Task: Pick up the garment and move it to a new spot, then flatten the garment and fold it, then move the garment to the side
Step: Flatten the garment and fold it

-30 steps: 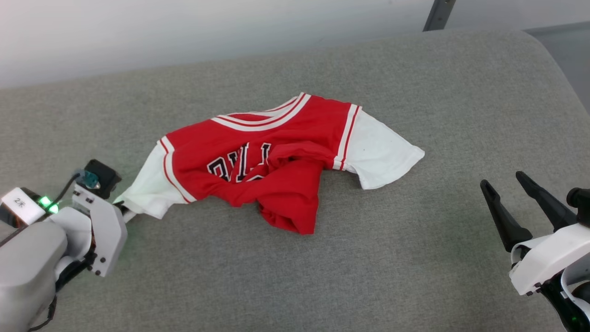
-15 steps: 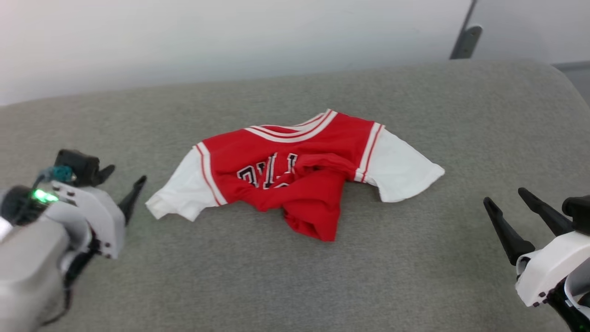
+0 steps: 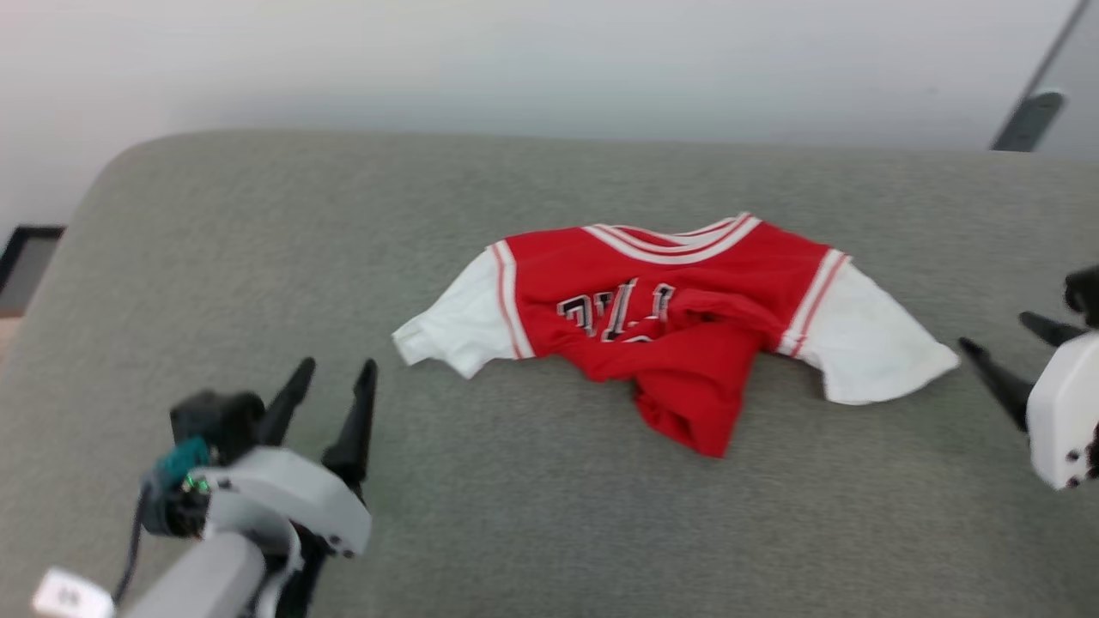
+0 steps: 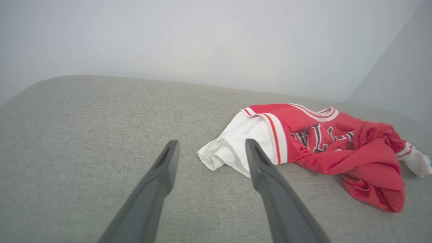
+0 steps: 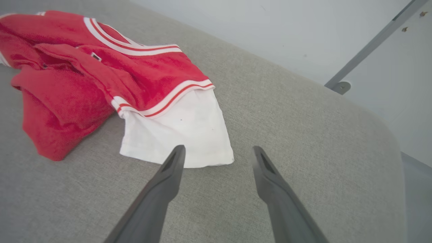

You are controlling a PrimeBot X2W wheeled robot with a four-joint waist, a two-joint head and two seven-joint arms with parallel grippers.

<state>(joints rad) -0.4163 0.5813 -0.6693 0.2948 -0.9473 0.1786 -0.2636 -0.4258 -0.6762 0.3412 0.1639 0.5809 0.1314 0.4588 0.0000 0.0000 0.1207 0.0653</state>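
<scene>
In the head view, the garment (image 3: 670,318) lies crumpled on the grey upholstered surface (image 3: 258,257), right of the middle. Its collar faces the far wall, a white sleeve sticks out on each side, and the red lower part is bunched into a twisted fold that points toward the robot. The left gripper (image 3: 336,367) sits at the lower left with its two dark fingers spread and nothing between them. A second ago it was pinching the edge of the near white sleeve; it has since let go and drawn back, and bare fabric now separates it from that sleeve. The camera has also swung, so the garment's shift to the right of the picture is not a move of the cloth, whose shape is unchanged. The right gripper (image 3: 996,330) shows at the right edge, fingers apart as before, with its tips near the other sleeve. In the left wrist view, the left gripper (image 4: 212,142) is held wide over bare grey cloth, and the garment (image 4: 324,141) lies ahead and to the right. In the right wrist view, the right gripper (image 5: 218,147) is spread and empty beside the garment (image 5: 101,67). One fingertip overlaps the hem of the white sleeve (image 5: 182,135), though from this angle it is hard to tell whether it touches.
</scene>
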